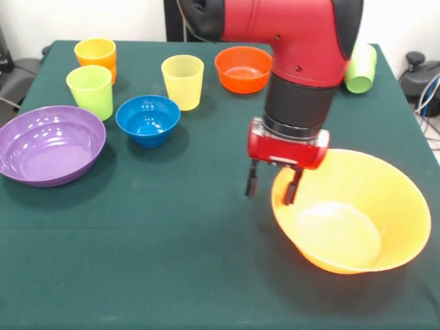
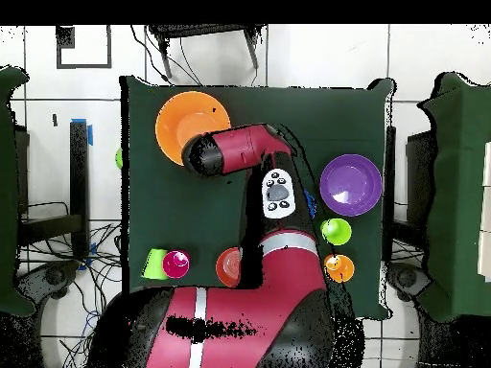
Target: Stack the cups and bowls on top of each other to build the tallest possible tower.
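The pincer (image 1: 273, 186) is part open and straddles the left rim of the large orange-yellow bowl (image 1: 354, 213), one finger inside, one outside; a firm hold cannot be confirmed. The step in hand appears to be seizing this bowl as the tower base. Next: close, then carry it. The purple bowl (image 1: 48, 143) and the cups (image 1: 182, 81) stand well apart on the counter (image 1: 172, 261).

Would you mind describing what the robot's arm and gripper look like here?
The arm is glossy red with black joint sections and a black cylindrical wrist. The gripper has a red block body and two short black fingers. From overhead, a grey button panel sits on the arm.
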